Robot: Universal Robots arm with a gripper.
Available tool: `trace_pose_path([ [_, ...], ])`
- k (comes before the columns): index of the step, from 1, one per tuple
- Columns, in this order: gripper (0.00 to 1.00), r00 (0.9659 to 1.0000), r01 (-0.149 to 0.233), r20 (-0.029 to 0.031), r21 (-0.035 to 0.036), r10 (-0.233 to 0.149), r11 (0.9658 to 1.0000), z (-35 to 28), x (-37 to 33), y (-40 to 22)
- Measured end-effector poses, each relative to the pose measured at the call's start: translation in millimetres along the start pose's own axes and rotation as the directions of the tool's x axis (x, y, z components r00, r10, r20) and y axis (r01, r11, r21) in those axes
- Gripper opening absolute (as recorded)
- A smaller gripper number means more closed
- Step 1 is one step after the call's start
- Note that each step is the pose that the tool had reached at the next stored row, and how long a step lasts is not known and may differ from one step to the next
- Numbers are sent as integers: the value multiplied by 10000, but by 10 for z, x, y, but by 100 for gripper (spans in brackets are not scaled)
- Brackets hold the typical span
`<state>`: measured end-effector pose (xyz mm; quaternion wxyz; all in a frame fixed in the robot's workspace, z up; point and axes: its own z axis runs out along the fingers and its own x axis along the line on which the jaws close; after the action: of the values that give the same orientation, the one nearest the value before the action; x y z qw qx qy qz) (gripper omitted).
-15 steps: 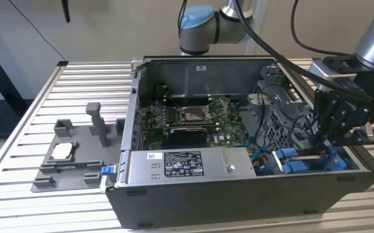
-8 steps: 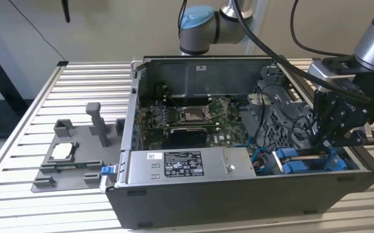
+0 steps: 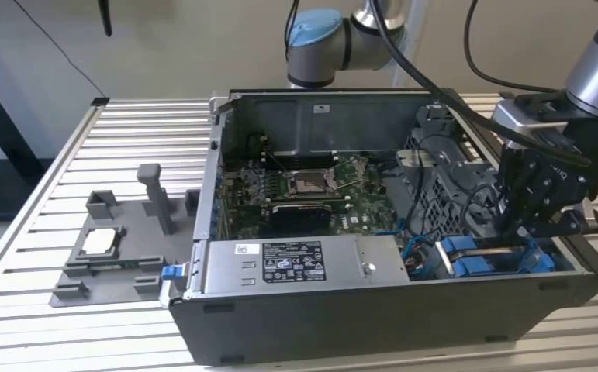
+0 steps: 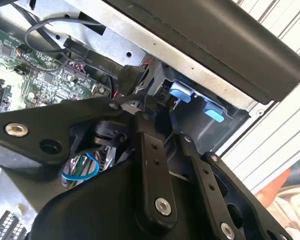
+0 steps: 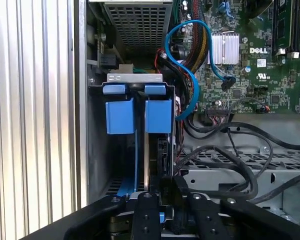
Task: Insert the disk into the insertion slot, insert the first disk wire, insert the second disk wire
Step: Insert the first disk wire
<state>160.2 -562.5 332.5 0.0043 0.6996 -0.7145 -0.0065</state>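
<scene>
Disk (image 5: 158, 116): bright blue carrier bracket in front, dark flat body behind. Stands upright on edge, already inside the insertion slot (image 5: 134, 77). Slot: grey metal cage in a corner of the computer case (image 3: 381, 318), at the exterior view's right. Sits on the slot's side toward the case's middle, a second blue bracket (image 5: 120, 116) just beside it, toward the case's wall. Blue wire (image 5: 195, 82): thin, curls in a loop just beside the slot; far end on a dark plug deeper in the case, near end drops alongside the disk, joined or not cannot be told. Black, red and yellow wire bundle (image 5: 190, 47): crosses that loop.
</scene>
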Motion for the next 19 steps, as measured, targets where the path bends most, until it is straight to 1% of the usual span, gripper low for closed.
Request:
trace_pose_path([
  [1,27,10000,0,-7,0,0,10000,-3,0,0],
  [2,27,10000,0,-11,1,0,10000,-11,0,0],
  [4,27,10000,-1,-6,-1,1,10000,-48,0,1],
  [17,27,10000,-1,-6,0,1,10000,-382,-3,6],
  [19,27,10000,-1,-6,0,1,10000,-418,-11,7],
])
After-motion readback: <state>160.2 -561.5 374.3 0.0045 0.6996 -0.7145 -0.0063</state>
